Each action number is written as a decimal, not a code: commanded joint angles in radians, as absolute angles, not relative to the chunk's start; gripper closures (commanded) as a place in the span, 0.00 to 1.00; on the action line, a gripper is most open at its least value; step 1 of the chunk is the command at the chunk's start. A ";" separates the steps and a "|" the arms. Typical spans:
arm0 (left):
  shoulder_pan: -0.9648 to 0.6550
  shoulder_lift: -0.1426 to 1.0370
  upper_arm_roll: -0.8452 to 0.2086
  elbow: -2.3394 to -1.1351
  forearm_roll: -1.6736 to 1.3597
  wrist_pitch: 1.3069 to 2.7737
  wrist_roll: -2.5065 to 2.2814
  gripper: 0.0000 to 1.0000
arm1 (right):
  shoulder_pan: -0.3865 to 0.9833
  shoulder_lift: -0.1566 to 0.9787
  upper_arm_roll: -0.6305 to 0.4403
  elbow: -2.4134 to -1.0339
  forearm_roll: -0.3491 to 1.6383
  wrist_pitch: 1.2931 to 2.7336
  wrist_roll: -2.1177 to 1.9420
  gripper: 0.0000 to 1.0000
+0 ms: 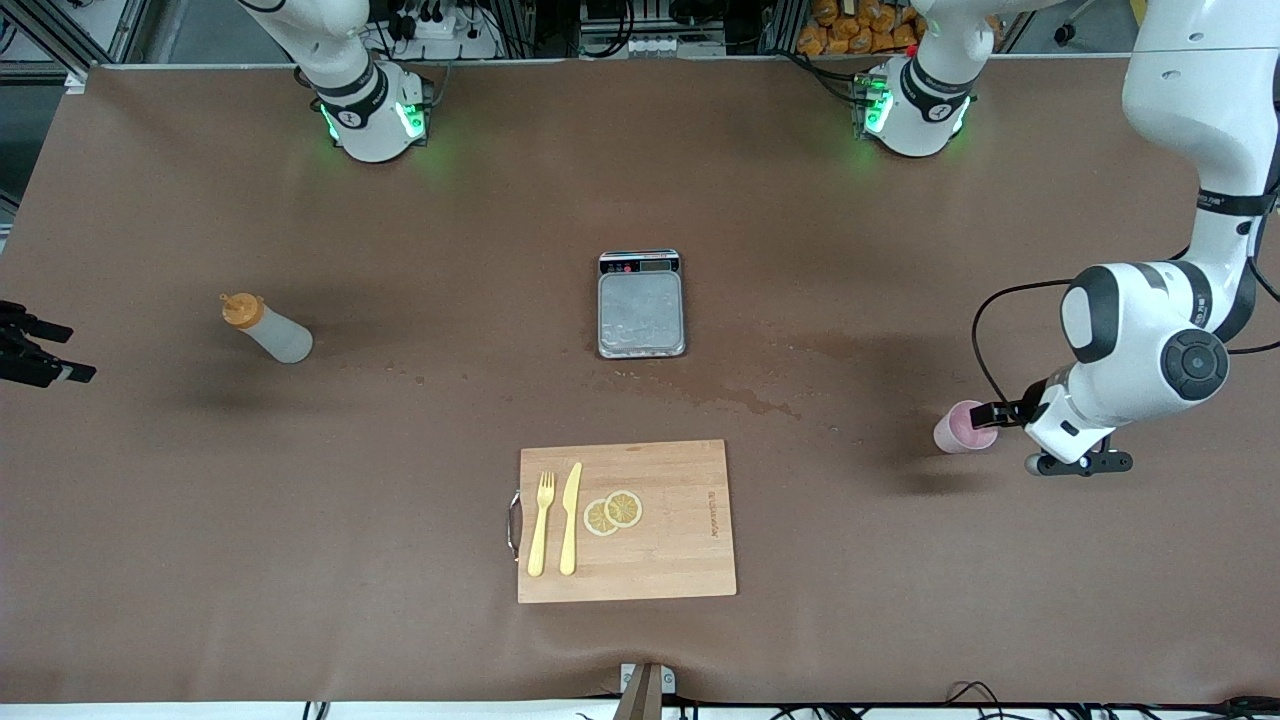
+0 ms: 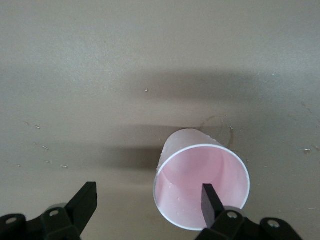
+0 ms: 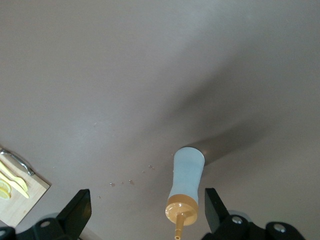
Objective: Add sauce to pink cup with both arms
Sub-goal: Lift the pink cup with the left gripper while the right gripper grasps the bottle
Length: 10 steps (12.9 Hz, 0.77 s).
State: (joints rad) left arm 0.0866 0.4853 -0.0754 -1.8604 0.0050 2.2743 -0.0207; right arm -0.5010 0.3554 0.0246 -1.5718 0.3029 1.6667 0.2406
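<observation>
The sauce bottle (image 1: 268, 331) stands on the table toward the right arm's end, greyish-white with an orange nozzle cap. My right gripper (image 1: 45, 352) hangs open at the table's edge, apart from the bottle. In the right wrist view the bottle (image 3: 187, 181) shows between the spread fingers (image 3: 75, 212), closer to one of them. The pink cup (image 1: 962, 428) sits toward the left arm's end. My left gripper (image 1: 1003, 413) is open at its rim. In the left wrist view one finger (image 2: 210, 202) sits over the cup's (image 2: 200, 172) mouth and the other is outside the wall.
A small metal scale (image 1: 641, 305) sits mid-table. Nearer the front camera lies a wooden cutting board (image 1: 680, 540) with a yellow fork (image 1: 541, 523), a knife (image 1: 570, 518) and lemon slices (image 1: 613, 512). Wet stains (image 1: 740, 400) mark the brown cover between scale and cup.
</observation>
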 commanded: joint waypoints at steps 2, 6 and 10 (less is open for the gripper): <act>0.084 0.505 -0.075 -1.862 0.000 2.299 -0.015 0.59 | -0.546 0.423 0.041 -1.557 0.385 1.582 0.414 0.00; 0.074 0.514 -0.077 -1.855 -0.002 2.298 -0.029 1.00 | -0.601 0.540 0.041 -1.557 0.483 1.511 0.469 0.00; 0.071 0.509 -0.080 -1.844 0.000 2.293 -0.022 1.00 | -0.632 0.624 0.043 -1.555 0.509 1.462 0.465 0.00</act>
